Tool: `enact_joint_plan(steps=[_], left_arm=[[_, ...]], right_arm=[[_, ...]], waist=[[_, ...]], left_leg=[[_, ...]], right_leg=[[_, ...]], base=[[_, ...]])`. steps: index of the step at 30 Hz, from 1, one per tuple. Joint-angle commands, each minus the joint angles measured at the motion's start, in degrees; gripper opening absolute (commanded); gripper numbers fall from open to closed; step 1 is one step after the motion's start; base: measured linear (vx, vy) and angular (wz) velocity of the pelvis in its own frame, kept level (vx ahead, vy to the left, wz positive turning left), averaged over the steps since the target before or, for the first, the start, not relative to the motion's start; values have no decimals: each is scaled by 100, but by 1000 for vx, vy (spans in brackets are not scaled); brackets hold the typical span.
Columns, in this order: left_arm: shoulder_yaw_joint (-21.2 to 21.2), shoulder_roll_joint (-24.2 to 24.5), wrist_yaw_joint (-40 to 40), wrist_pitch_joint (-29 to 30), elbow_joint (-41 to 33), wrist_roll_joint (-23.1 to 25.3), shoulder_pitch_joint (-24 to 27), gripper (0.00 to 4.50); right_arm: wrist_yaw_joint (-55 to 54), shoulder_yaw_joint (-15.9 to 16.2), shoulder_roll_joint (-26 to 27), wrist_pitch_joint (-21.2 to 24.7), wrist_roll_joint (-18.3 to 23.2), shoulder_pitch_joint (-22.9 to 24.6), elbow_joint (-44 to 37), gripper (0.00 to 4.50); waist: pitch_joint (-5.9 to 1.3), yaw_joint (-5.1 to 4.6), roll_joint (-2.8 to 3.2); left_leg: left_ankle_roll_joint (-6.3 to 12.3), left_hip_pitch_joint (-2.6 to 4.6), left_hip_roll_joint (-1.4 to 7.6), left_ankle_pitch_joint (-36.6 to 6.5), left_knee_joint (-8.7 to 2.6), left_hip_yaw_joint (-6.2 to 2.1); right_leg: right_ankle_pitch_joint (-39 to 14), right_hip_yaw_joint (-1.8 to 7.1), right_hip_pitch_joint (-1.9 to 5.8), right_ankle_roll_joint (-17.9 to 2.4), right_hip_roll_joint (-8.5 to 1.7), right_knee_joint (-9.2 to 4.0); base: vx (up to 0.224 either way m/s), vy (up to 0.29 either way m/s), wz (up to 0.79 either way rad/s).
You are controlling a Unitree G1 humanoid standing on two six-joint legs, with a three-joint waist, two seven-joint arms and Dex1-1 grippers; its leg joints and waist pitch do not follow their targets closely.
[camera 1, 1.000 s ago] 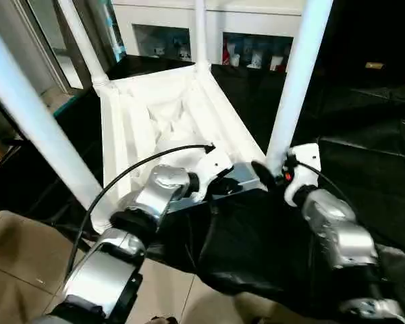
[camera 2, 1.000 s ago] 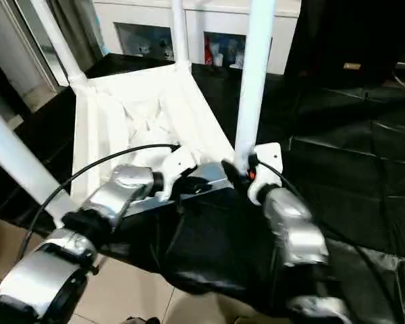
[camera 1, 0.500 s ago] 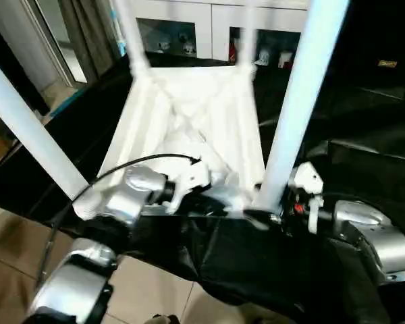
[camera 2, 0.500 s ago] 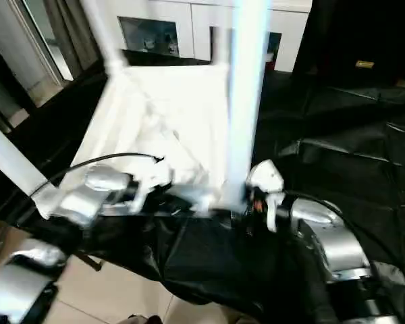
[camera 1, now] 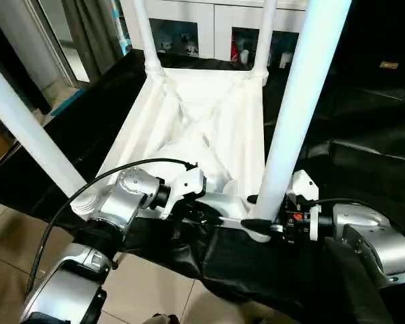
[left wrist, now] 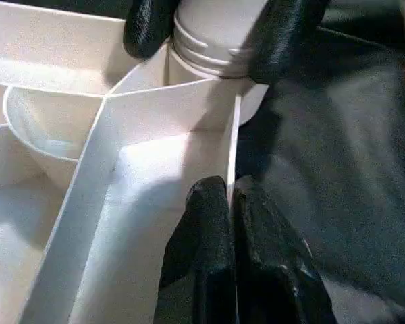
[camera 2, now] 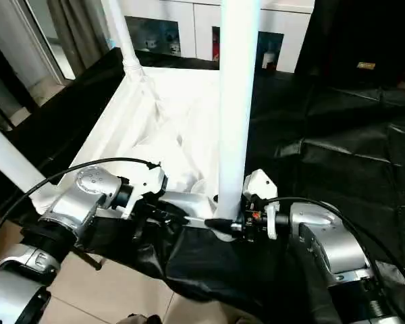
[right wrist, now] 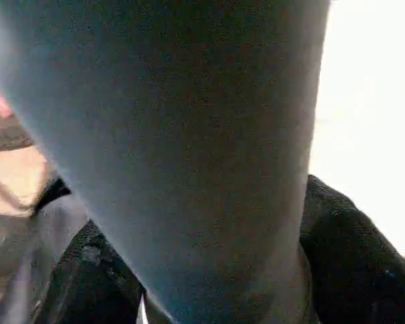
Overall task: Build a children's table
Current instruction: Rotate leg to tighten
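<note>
The white table top (camera 1: 202, 128) lies upside down on a black sheet, ribs up. Four white legs stand in its corner sockets: near left (camera 1: 27, 128), far left (camera 1: 145, 34), far right (camera 1: 264, 34), near right (camera 1: 297, 108). My left gripper (left wrist: 231, 192) is shut on a thin rib wall (left wrist: 231, 135) at the top's near edge. My right gripper (camera 1: 260, 219) is shut on the near right leg's base, one black finger (right wrist: 351, 250) on each side of the tube (right wrist: 189, 135). The left wrist view shows those fingers (left wrist: 148, 27) clasping the ridged leg end (left wrist: 216, 34) above its socket.
A white cabinet with glass doors (camera 1: 209, 20) stands behind the table. The black sheet (camera 1: 364, 135) spreads wrinkled to the right. Tiled floor (camera 1: 13, 250) lies at the near left. A black cable (camera 1: 121, 172) arcs over my left forearm.
The whole picture has shifted, so the table top now looks squarer to me. My right gripper's fingers have closed in around the near right leg's base. The left gripper stays at the near edge.
</note>
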Motion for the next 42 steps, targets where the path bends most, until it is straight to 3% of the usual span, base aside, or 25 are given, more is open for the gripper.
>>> enact_joint_plan(steps=[1, 4, 6, 10, 12, 17, 18, 19, 25, 29, 31, 32, 33, 35, 36, 37, 39, 40, 41, 42], left_arm=[[205, -383, 796, 15, 253, -69, -160, 0], [335, -699, 1608, 75, 565, 15, -376, 0], [396, -973, 2185, 154, 778, 61, -532, 0], [463, -1274, 2673, 241, 978, 47, -680, 0], [501, -1415, 2943, 232, 1102, 56, -763, 0], [508, -1611, 3202, 128, 1300, 145, -895, 0], [425, -1548, 3015, 51, 1306, 172, -881, 0], [422, -1544, 3005, 48, 1305, 172, -880, 0], [299, -1179, 2074, -107, 1162, 112, -764, 0], [204, -869, 1135, -127, 929, 8, -619, 0], [84, -577, 398, -172, 718, -69, -472, 0], [44, -464, 121, -182, 630, -110, -412, 0], [32, -411, 11, -164, 594, -128, -389, 0], [22, -300, -187, -166, 557, -144, -356, 0], [22, -239, -295, -180, 538, -158, -336, 0], [25, -182, -391, -171, 509, -179, -313, 0], [14, -80, -582, -140, 448, -213, -273, 0], [8, -5, -710, -101, 380, -235, -240, 0], [6, 40, -783, -67, 310, -251, -208, 0], [6, 60, -812, -47, 267, -261, -188, 0]], right_arm=[[-817, 51, 344, -31, -333, -30, 346, 265], [-1896, -174, 853, -52, -515, -189, 793, 265], [-2594, -259, 1246, -42, -619, -328, 1059, 264], [-3271, -375, 1700, -69, -647, -526, 1328, 263], [-3560, -428, 1923, -36, -657, -623, 1426, 263], [-3688, -356, 2272, -151, -680, -705, 1442, 263], [-3479, -398, 2257, -191, -503, -660, 1330, 333], [-3468, -400, 2253, -190, -495, -658, 1324, 333], [-2307, -133, 1572, -213, -406, -424, 779, 365], [-1451, 25, 996, -240, -287, -257, 468, 365], [-764, 128, 546, -167, -134, -158, 216, 365], [-499, 162, 379, -119, -75, -125, 121, 365], [-391, 174, 300, -111, -65, -117, 91, 365], [-143, 170, 132, -100, -77, -109, 57, 365], [-1, 167, 36, -80, -67, -108, 46, 365], [102, 167, -43, -73, -63, -106, 38, 365], [268, 172, -165, -76, -50, -118, 43, 365], [383, 187, -257, -69, -17, -139, 44, 365], [466, 203, -313, -42, 29, -151, 25, 365], [511, 212, -339, -20, 60, -155, 8, 351]], waist=[[-365, -28, -161], [-333, -146, -181], [-322, -167, -176], [-321, -171, -177], [-339, -167, -174], [-348, -157, -174], [-352, -153, -172], [-355, -149, -153], [-368, -115, -143], [-396, -98, -138], [-408, -92, -104], [-426, -70, -116], [-426, -69, -99], [-454, -53, -101], [-461, -36, -94], [-455, -26, -115], [-439, -13, -103], [-420, -11, -97], [-418, -11, -131], [-409, -2, -117]], left_leg=[[665, 113, 193, -987, -341, -91], [231, 145, 163, -1528, -406, -135], [148, 180, 156, -1685, -416, -138], [164, 186, 145, -1700, -426, -136], [204, 157, 140, -1579, -427, -146], [298, 153, 137, -1505, -424, -142], [333, 142, 139, -1467, -422, -144], [348, 141, 140, -1458, -423, -147], [456, 142, 152, -1406, -412, -143], [657, 98, 168, -1057, -373, -136], [742, 90, 176, -893, -355, -131], [826, 90, 181, -759, -335, -137], [948, 83, 190, -638, -315, -124], [1018, 116, 191, -536, -283, -111], [1086, 96, 190, -430, -268, -109], [1110, 90, 193, -386, -262, -109], [1100, 85, 205, -467, -266, -110], [1036, 89, 211, -631, -282, -108], [998, 92, 216, -696, -289, -108], [939, 109, 225, -798, -304, -112]], right_leg=[[-838, 106, 259, -1592, -89, -320], [-1912, 103, 246, -1260, -103, -437], [-2266, 114, 203, -1115, -110, -491], [-2270, 120, 186, -1019, -92, -520], [-2112, 114, 214, -1003, -87, -499], [-1978, 113, 220, -989, -94, -502], [-1909, 114, 230, -1002, -97, -494], [-1890, 112, 232, -1007, -99, -490], [-1673, 107, 253, -1049, -96, -479], [-1044, 86, 307, -1283, -100, -384], [-701, 74, 306, -1433, -90, -339], [-417, 69, 343, -1513, -85, -299], [-96, 77, 323, -1615, -85, -262], [181, 74, 312, -1731, -79, -229], [332, 75, 311, -1782, -85, -202], [361, 72, 307, -1791, -81, -195], [197, 72, 297, -1802, -90, -205], [-62, 72, 289, -1784, -96, -228], [-166, 74, 292, -1766, -96, -233], [-345, 81, 288, -1746, -102, -248]], base=[[0, 0, 0], [0, 0, 0], [0, 0, 0], [0, 0, 0], [0, 0, 0], [0, 0, 0], [0, 0, 0], [0, 0, 0], [0, 0, 0], [0, 0, 0], [0, 0, 0], [0, 0, 0], [0, 0, 0], [0, 0, 0], [0, 0, 0], [0, 0, 0], [0, 0, 0], [0, 0, 0], [0, 0, 0], [0, 0, 0]])
